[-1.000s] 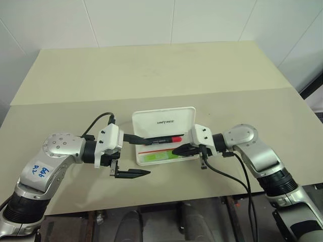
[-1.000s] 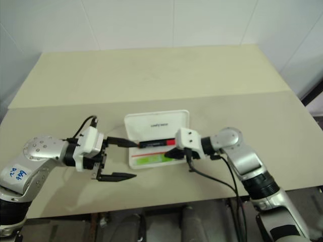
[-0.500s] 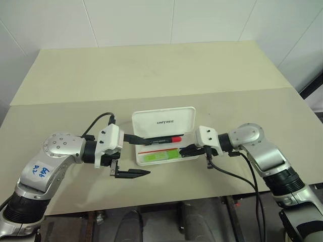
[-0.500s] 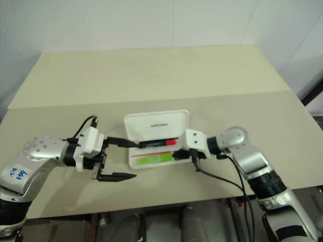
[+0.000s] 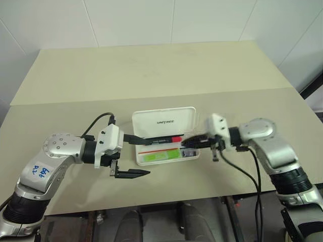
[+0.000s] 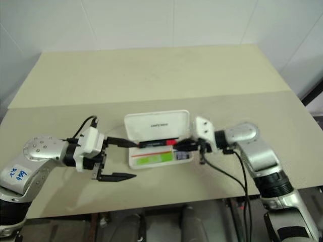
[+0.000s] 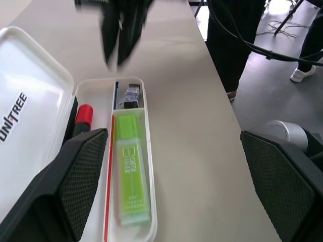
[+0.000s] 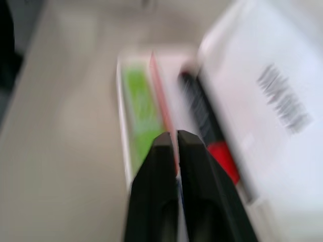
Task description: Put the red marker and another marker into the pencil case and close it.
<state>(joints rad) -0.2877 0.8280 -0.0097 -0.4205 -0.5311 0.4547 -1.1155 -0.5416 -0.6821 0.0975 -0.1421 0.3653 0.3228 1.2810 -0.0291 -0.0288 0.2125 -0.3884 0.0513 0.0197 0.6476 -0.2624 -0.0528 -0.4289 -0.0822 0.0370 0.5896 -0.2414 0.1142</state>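
The pencil case [image 7: 30,91] is seen as smooth, glossy white plastic – a soft sheen lies on its lid. A translucent, satin plastic body is shown by the lime-green highlighter [image 7: 129,174]. The table [image 5: 151,70] is matt and plain beige – smooth, without gloss.

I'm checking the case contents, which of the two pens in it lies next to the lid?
The black marker with the red cap; the lime-green highlighter lies along the front wall.
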